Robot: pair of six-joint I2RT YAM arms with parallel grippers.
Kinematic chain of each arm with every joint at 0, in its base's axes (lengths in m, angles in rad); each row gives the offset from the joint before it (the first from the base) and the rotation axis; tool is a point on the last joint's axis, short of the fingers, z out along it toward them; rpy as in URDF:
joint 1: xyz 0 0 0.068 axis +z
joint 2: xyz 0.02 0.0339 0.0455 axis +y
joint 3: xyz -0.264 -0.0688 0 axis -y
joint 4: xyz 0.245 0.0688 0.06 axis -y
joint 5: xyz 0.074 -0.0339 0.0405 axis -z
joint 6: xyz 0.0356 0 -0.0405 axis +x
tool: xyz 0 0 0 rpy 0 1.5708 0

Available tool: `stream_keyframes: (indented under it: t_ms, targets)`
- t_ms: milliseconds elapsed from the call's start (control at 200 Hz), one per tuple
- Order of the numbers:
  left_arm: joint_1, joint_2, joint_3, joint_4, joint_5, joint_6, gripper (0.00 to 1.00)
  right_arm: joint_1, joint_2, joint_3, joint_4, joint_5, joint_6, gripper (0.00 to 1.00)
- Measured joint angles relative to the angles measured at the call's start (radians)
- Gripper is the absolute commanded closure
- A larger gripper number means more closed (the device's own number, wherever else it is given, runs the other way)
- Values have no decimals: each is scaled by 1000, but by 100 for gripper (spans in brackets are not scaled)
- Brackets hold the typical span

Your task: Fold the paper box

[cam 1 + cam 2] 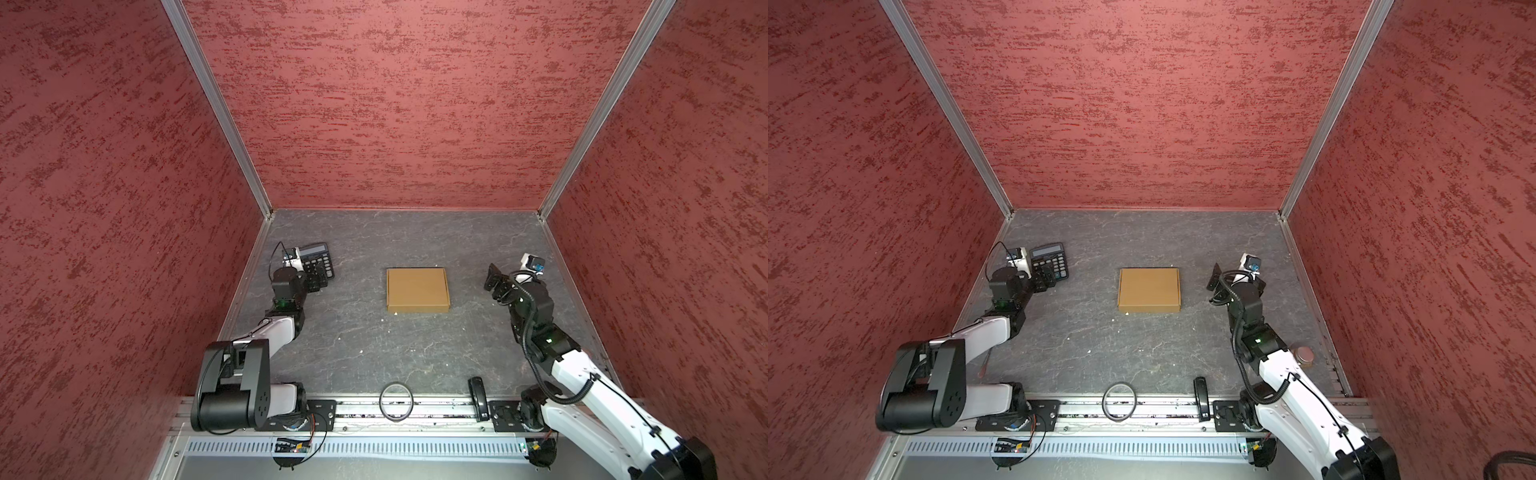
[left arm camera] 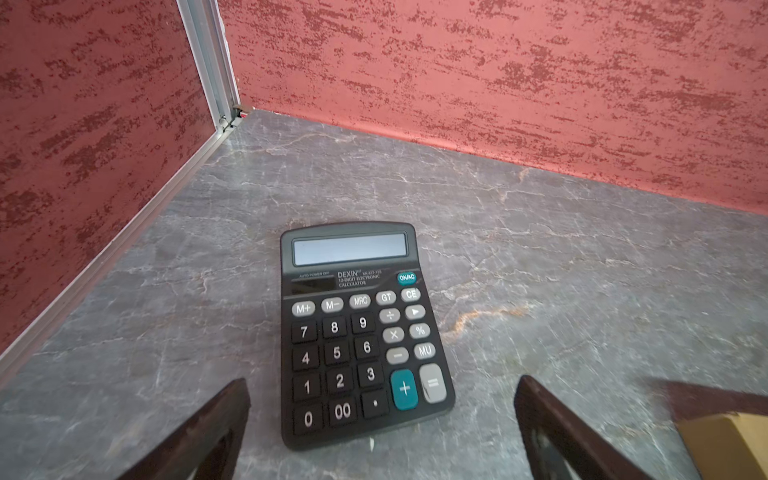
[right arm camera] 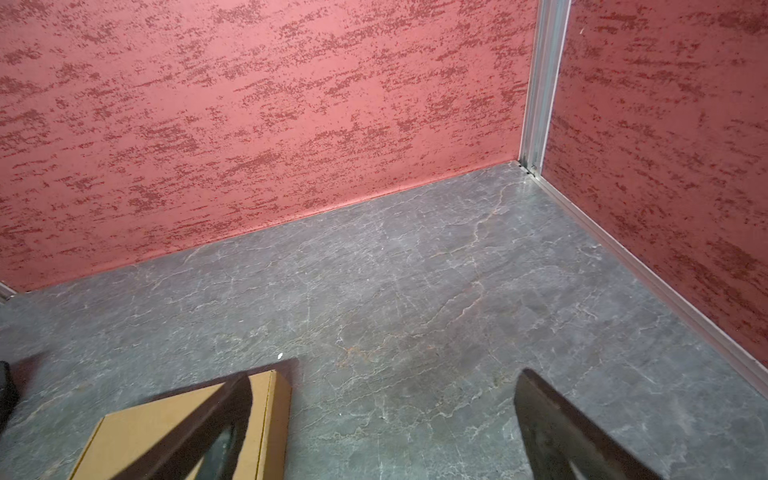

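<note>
The paper box [image 1: 417, 289] [image 1: 1149, 289] is a shallow tan cardboard mailer. It lies flat and closed in the middle of the grey table in both top views. My left gripper [image 1: 314, 281] [image 1: 1047, 278] hovers open over the near end of a black calculator [image 1: 318, 258] [image 2: 357, 332], well left of the box. In the left wrist view the gripper [image 2: 382, 386] holds nothing, and a box corner [image 2: 731, 444] shows at the edge. My right gripper [image 1: 494, 282] [image 1: 1214, 286] [image 3: 384, 382] stands open and empty just right of the box [image 3: 137, 436].
Red textured walls enclose the table on three sides. A black ring [image 1: 396, 402] and a black oblong object [image 1: 478, 397] lie at the front rail. A small round brown object [image 1: 1304, 355] sits by the right arm. Small white specks dot the table surface.
</note>
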Motion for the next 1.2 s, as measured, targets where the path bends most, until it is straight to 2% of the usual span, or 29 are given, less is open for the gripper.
stream_keyframes:
  t_ms: [100,301,686,862,1202]
  targets:
    - [10,57,-29,92,10,1,0,0,0,-21,22,24,-12,1]
    - [-1,123,-25,151,50,27,0,0,37,-48,88,77,-63,1]
    - [-11,156,-38,264,82,56,0,-12,204,-107,315,173,-237,1]
    - [-11,156,-38,265,83,57,0,-74,320,-129,428,179,-271,1]
    - [-13,156,-38,265,83,64,0,-206,519,-130,586,130,-247,1]
